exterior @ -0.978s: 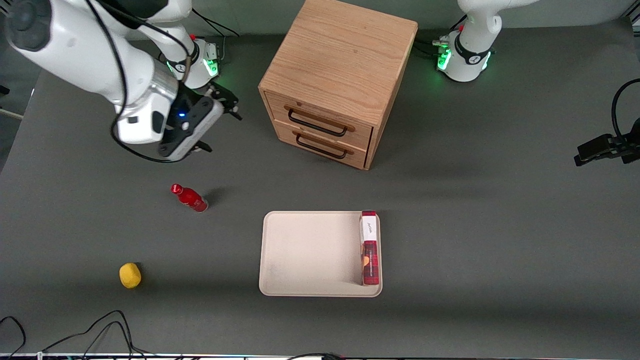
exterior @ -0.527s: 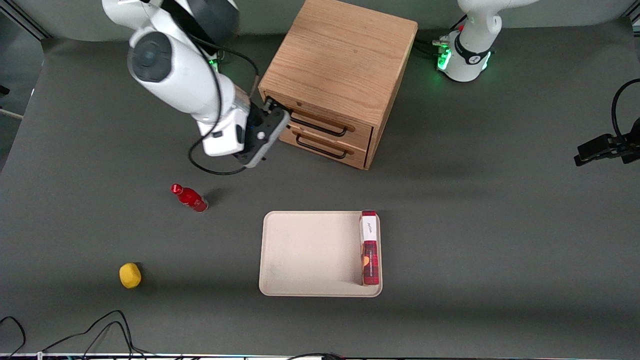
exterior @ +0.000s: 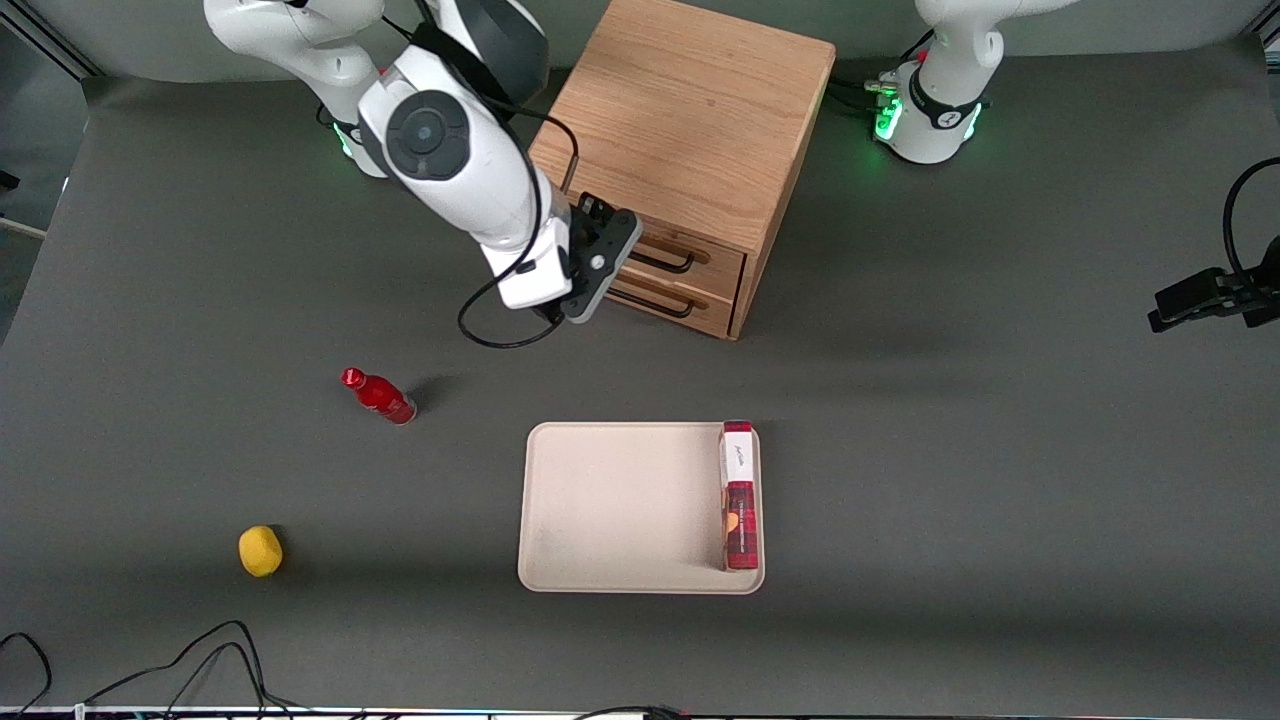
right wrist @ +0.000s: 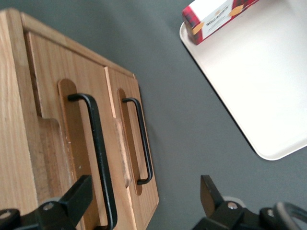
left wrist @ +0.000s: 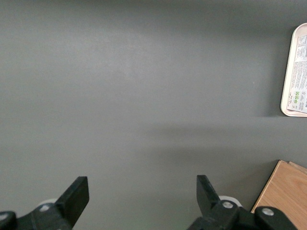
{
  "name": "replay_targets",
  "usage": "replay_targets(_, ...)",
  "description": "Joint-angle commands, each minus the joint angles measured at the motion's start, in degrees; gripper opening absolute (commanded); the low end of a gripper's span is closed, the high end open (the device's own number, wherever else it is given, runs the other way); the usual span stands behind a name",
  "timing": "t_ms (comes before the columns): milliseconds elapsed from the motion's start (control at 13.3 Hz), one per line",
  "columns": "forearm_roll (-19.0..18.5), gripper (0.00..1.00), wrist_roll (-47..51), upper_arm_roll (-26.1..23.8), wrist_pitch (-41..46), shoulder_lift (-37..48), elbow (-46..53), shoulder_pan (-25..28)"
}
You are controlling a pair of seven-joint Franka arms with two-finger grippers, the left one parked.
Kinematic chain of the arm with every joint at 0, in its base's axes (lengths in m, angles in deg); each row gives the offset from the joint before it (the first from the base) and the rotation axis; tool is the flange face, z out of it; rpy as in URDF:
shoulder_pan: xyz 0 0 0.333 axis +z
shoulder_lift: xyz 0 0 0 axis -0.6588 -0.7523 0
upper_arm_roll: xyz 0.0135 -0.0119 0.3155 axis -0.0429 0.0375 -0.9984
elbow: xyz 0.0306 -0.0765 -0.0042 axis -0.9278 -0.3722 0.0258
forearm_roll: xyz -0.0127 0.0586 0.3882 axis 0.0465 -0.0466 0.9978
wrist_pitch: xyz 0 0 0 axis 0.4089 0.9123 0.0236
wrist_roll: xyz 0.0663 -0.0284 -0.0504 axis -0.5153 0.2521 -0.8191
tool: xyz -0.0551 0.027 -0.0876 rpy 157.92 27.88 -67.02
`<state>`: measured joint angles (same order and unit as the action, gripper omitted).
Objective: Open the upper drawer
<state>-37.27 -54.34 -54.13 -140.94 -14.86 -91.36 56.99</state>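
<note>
The light oak cabinet (exterior: 680, 120) stands at the back of the table. Its upper drawer (exterior: 712, 252) is shut, with a thin black bar handle (exterior: 668, 264). My right gripper (exterior: 605, 215) hovers in front of the drawer fronts and covers the end of them toward the working arm. In the right wrist view the gripper (right wrist: 144, 191) is open and empty. One finger (right wrist: 76, 196) is close in front of the upper drawer (right wrist: 48, 96) beside its handle (right wrist: 98, 153). The other finger is over bare table.
The lower drawer (exterior: 705, 308) with a matching handle (right wrist: 144, 143) is shut. A cream tray (exterior: 620, 510) holding a red box (exterior: 740, 495) lies nearer the front camera. A red bottle (exterior: 380, 397) and a yellow object (exterior: 260, 551) lie toward the working arm's end.
My right arm has swung from the working arm's end of the table toward the cabinet. The gripper now sits in front of the drawers. The drawers have not moved.
</note>
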Motion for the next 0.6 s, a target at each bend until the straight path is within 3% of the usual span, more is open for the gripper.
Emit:
replay_targets(0,-2.33,1.0,-3.96,-1.13,-2.92,0.73,-3.43,0.83)
replay_targets(527,-2.25,1.0,-5.22,-1.4,-4.59,-0.59,-4.41,1.36)
